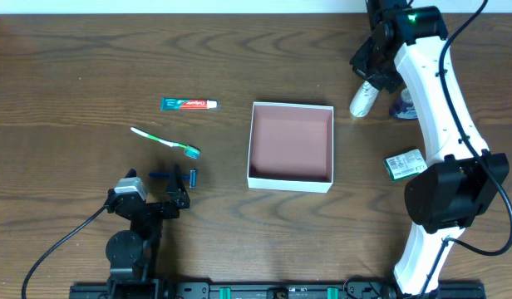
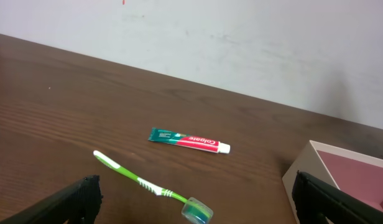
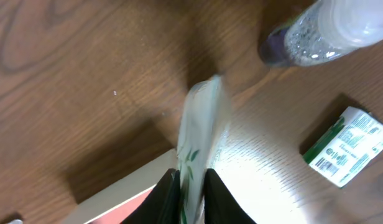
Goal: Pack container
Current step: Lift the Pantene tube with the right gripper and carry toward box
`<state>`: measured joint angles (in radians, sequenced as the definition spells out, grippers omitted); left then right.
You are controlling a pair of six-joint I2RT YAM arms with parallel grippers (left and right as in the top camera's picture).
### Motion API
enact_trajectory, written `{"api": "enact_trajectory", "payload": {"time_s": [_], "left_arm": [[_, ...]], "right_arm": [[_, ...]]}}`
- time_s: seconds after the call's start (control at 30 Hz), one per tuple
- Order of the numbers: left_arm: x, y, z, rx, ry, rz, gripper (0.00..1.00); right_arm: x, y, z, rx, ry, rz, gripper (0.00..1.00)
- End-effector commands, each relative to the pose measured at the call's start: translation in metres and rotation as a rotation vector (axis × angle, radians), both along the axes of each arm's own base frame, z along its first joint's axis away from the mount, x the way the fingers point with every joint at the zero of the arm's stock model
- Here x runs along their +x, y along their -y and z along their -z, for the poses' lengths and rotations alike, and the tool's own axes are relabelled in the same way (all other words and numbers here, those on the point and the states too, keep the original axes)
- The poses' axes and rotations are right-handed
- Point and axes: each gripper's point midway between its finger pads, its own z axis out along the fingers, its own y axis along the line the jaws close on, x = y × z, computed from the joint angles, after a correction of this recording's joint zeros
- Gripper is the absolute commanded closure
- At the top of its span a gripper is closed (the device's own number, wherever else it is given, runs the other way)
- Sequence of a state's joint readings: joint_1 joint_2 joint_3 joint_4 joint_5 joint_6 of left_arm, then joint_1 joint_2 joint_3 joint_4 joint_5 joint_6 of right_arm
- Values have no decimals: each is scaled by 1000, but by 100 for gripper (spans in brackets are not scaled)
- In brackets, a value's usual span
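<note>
Dark wood tabletop [image 1: 73,50] carries the container [image 1: 289,141] at centre, empty, so packing looks barely begun. Right jaws pinch a white tube [image 1: 363,100] near its far right corner; left jaws gape wide, holding nothing. Toothbrush [image 1: 164,141], toothpaste [image 1: 189,104], bottle [image 1: 403,106] and packet [image 1: 404,164] lie outside.

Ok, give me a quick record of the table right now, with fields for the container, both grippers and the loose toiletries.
container: mid-table, nothing inside
right gripper: closed on white tube, off the container's far right corner
left gripper: open, holding nothing
toothpaste: lying flat, left of container
toothbrush: between toothpaste and left gripper
clear bottle: just right of the white tube
green packet: right of container
</note>
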<state>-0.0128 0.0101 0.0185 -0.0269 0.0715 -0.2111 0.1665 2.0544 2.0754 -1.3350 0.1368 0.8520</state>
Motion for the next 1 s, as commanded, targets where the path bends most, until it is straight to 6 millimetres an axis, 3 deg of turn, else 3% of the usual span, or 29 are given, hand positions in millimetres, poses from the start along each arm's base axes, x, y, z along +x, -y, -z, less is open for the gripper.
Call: {"api": "enact_trajectory", "payload": {"time_s": [0.0,0.1,0.27,0.5,0.63,0.77,0.97], "left_arm": [[-1,1,15,8,-45,7,2],[-1,1,15,8,-45,7,2],[-1,1,15,8,-45,7,2],[-1,1,15,8,-45,7,2],[-1,1,15,8,-45,7,2],[-1,1,15,7,-45,7,2],[-1,1,15,7,-45,7,2]], "right_arm": [[-2,13,-2,-84,-14,-90,89],[-5,21,-3,-151,-34,-144,99],[-7,33,-6,-237,-56,-203,99],[1,26,-17,-252,-21,-370,99],[2,16,-44,-230,58,-446,99],[-4,7,-88,-196,177,-481,99],[-33,-5,-154,-144,351,-517,99]]}}
